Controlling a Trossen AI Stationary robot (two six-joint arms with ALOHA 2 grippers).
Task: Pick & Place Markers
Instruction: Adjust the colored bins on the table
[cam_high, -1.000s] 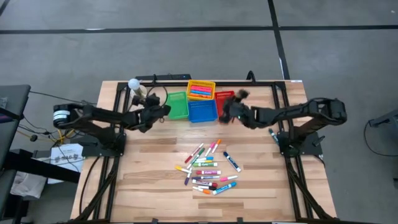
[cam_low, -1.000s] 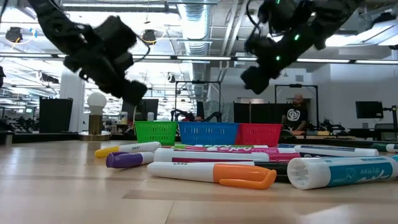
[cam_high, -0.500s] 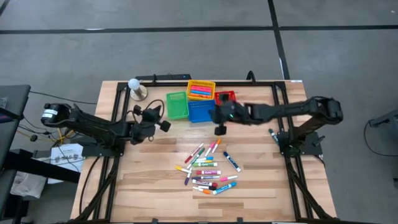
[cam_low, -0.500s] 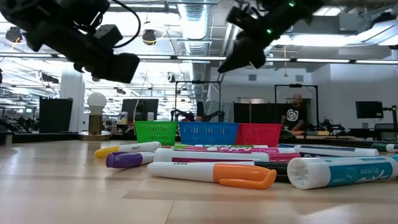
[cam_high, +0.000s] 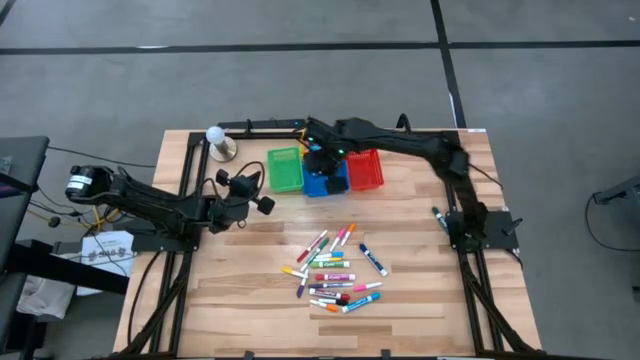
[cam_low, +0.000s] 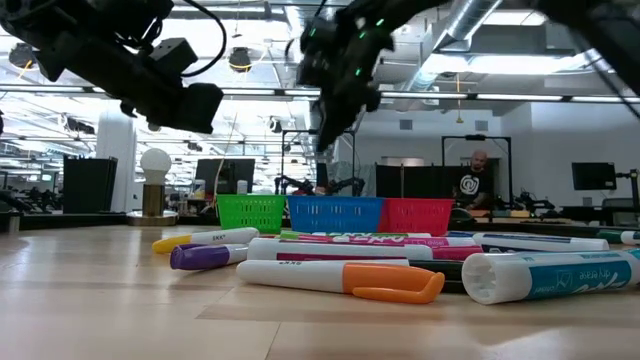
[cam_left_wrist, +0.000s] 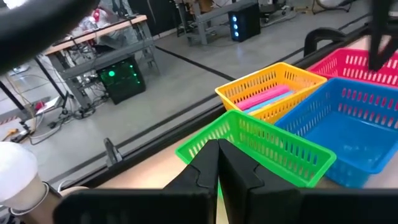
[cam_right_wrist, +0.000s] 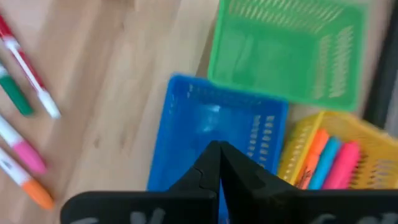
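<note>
- Your right gripper (cam_high: 318, 160) hangs over the blue basket (cam_high: 328, 181) at the far side of the table, its fingers (cam_right_wrist: 214, 163) pressed together on nothing.
- Your left gripper (cam_high: 262, 191) waits left of the green basket (cam_high: 286, 170), fingers (cam_left_wrist: 217, 168) also together.
- The yellow basket (cam_right_wrist: 311, 155) holds pink, blue and orange markers (cam_right_wrist: 339, 163).
- The remaining markers (cam_high: 335, 270) lie scattered on the table (cam_high: 230, 290), well nearer than the baskets; the red basket (cam_high: 366, 170) stands right of the blue one.
</note>
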